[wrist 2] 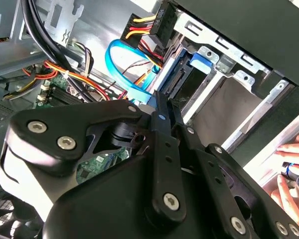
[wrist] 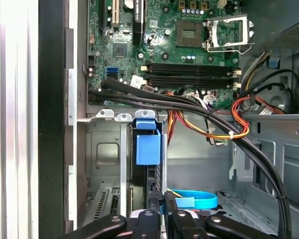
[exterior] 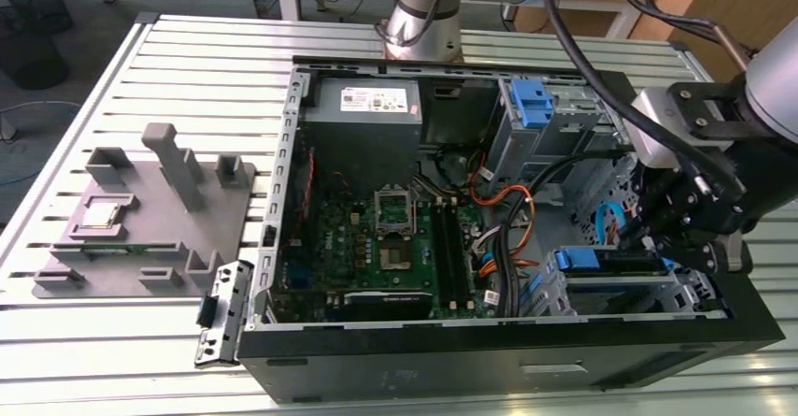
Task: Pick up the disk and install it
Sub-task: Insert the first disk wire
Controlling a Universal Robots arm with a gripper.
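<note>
In the exterior view, the open computer case (exterior: 499, 360) lies on a slatted table (exterior: 187, 51), with a grey fixture tray (exterior: 137, 220) well apart on the exterior view's left. The disk (exterior: 599, 261) sits in the drive bay at the near corner of the case on the exterior view's right, its blue carrier frame facing the motherboard (exterior: 374, 238). The gripper (exterior: 648, 248) hangs right over that bay, at the disk's end towards the exterior view's right.

In the second wrist view, the gripper (wrist 2: 162, 99) has its jaws drawn narrow, most likely closed on something thin. The disk (wrist 2: 177, 79) stands edge-on in the metal bay just beyond the fingertips; whether they touch it I cannot tell. A blue cable (wrist 2: 120, 67) loops beside the disk. A person's hand (wrist 2: 291, 172) rests outside the case wall.

In the first wrist view, the disk (wrist: 148, 149) shows its blue tab and dark edge inside the bay, in line with the closed gripper (wrist: 162, 201). Black cables (wrist: 189, 104) run between the bay and the motherboard (wrist: 189, 45).
</note>
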